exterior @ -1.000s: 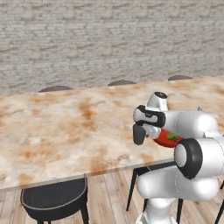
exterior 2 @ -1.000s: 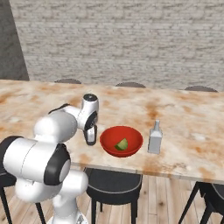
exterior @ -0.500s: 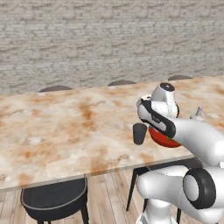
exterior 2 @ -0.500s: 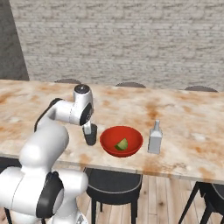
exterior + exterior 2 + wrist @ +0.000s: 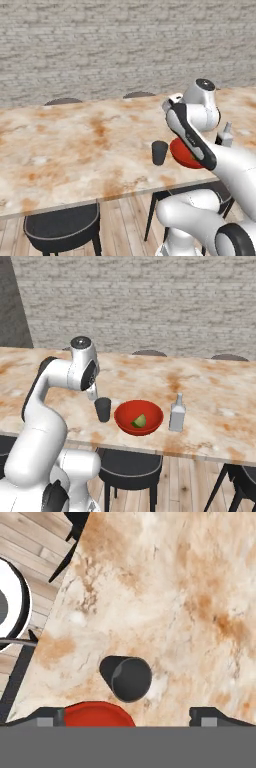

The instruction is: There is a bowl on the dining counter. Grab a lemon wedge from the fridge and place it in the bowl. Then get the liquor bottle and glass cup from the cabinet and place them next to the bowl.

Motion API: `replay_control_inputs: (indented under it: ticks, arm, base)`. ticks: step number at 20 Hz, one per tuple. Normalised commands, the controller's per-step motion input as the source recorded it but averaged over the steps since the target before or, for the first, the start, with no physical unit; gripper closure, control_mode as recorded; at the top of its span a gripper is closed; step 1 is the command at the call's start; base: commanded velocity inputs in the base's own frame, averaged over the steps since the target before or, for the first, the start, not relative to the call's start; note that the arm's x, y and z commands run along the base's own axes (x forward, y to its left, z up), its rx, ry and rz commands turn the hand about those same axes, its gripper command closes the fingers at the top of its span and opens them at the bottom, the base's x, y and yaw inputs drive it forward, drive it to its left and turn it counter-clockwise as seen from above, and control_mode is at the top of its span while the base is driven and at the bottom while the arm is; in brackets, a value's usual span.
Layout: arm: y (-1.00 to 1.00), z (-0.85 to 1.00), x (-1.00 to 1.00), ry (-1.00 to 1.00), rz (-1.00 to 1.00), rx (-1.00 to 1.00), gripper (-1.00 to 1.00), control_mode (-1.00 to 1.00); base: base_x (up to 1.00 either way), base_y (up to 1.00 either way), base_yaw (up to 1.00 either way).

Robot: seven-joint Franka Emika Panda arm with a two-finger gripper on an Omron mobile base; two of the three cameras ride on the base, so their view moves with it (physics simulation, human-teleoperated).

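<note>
A dark glass cup (image 5: 103, 409) stands upright on the marble dining counter (image 5: 215, 381), just left of the red bowl (image 5: 138, 417). In the bowl lies a lemon wedge (image 5: 140, 420). The clear liquor bottle (image 5: 177, 413) stands just right of the bowl. My gripper (image 5: 93, 393) hangs above and slightly behind the cup, open and holding nothing. The hand view looks down on the cup (image 5: 127, 677) and the bowl's rim (image 5: 97, 714), with my gripper (image 5: 128, 717) spread wide on either side. From the left base view my arm hides part of the bowl (image 5: 183, 154) beside the cup (image 5: 160, 152).
Dark round stools (image 5: 61, 227) (image 5: 130, 464) stand under the counter's near edge, over a wooden floor. A brick wall (image 5: 150, 301) runs behind the counter. Bare marble stretches to the left of the cup (image 5: 65, 145).
The gripper has let go of the cup and risen above it. The cup stays standing beside the bowl. The arm's elbow has swung down.
</note>
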Motion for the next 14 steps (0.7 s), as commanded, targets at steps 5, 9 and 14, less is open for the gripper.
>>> replay_control_inputs:
  ticks: [5, 9, 14]
  arm:
    - [0.1, 0.89, -0.83, -0.03, 0.0, 0.0, -1.0, -1.0]
    - [0.23, 0.61, -0.97, -0.06, 0.0, 0.0, -1.0, -1.0]
    - [0.39, 0.12, -1.0, -0.27, 0.0, -0.1, -1.0, -1.0]
  base:
    - [0.0, 0.0, 0.0]
    - [0.0, 0.0, 0.0]
    - [0.0, 0.0, 0.0]
